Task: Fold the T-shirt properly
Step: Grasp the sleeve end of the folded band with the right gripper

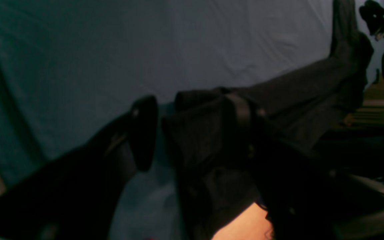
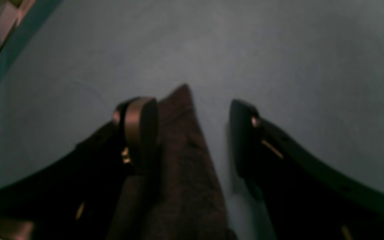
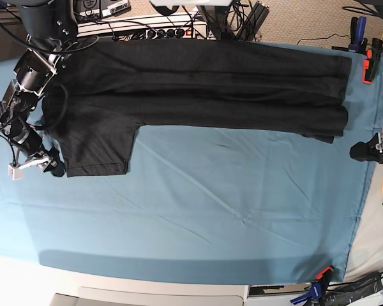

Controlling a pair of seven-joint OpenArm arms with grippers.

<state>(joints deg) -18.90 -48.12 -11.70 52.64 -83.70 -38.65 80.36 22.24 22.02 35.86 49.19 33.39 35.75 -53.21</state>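
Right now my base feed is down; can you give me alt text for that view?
A dark T-shirt lies folded lengthwise into a long band across the far side of a teal-blue cloth sheet, one sleeve sticking out toward the camera at the view's left end. The right gripper sits at that sleeve's outer corner; cables and tools line the table edges.

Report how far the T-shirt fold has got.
Done: the T-shirt body appears folded lengthwise into a long band on the teal sheet.
In hand: the right pincer stands open around the sleeve corner, and the left pincer is open at the hem end.
Left: the sleeve sticks out, and the band likely needs folding across.
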